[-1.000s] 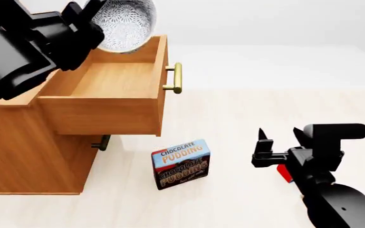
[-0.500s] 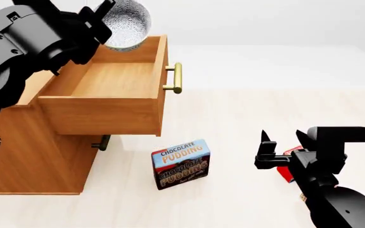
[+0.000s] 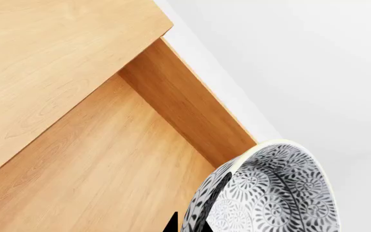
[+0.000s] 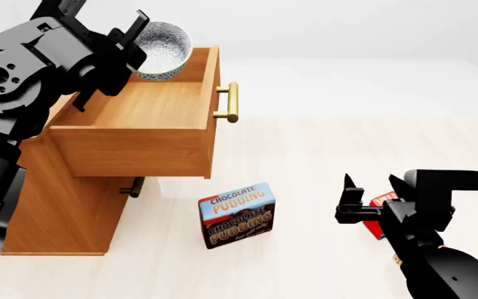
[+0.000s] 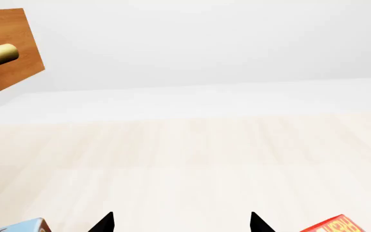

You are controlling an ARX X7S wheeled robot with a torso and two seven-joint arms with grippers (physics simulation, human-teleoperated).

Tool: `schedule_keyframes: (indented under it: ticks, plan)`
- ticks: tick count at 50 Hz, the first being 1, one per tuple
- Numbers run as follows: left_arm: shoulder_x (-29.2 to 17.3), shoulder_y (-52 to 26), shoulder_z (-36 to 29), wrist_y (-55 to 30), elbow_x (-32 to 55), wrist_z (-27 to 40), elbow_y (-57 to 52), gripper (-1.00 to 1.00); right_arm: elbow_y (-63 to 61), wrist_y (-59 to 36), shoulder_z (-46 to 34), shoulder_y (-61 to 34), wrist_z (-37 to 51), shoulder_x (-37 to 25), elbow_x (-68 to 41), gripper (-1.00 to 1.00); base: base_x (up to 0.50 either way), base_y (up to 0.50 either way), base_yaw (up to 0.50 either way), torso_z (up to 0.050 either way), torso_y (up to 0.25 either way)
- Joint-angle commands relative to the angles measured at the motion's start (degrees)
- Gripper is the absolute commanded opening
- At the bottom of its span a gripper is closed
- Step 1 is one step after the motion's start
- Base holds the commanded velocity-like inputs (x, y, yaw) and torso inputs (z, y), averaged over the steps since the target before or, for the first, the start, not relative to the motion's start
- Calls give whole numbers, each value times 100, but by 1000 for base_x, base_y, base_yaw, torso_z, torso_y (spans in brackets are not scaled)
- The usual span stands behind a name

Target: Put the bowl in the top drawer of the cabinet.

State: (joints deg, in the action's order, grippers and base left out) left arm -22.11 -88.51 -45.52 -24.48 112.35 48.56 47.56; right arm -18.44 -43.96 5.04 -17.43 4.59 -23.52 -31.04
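The patterned white bowl (image 4: 164, 51) hangs tilted over the far end of the pulled-out top drawer (image 4: 144, 104), its rim pinched by my left gripper (image 4: 137, 38). In the left wrist view the bowl (image 3: 282, 193) sits between the two black fingertips, above the drawer's wooden floor (image 3: 95, 174). The cabinet (image 4: 65, 199) stands at the left of the head view, its lower drawer closed. Low at the right, my right gripper (image 4: 373, 184) is open and holds nothing; its fingertips (image 5: 107, 223) spread wide over bare floor.
A chocolate pudding box (image 4: 237, 215) stands on the floor in front of the cabinet. A red box (image 4: 378, 215) lies just beyond my right gripper. The drawer's brass handle (image 4: 231, 102) sticks out toward the open floor.
My left arm has lowered and drawn the bowl down toward the drawer's far end, and the bowl has tipped more upright. The right arm has barely shifted.
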Motion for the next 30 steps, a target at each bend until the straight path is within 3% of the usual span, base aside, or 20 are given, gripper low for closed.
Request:
schedule_keyframes:
  ticks: [1, 30]
  plan:
    - [206, -72, 28, -2, 9, -135, 575, -100, 27, 39, 53, 64, 6, -14, -30, 100, 0, 0, 0, 0, 0]
    - [667, -224, -94, -126, -51, -909, 1997, -100, 195, 195, 118, 160, -11, -48, -37, 100, 0, 0, 0, 0, 1]
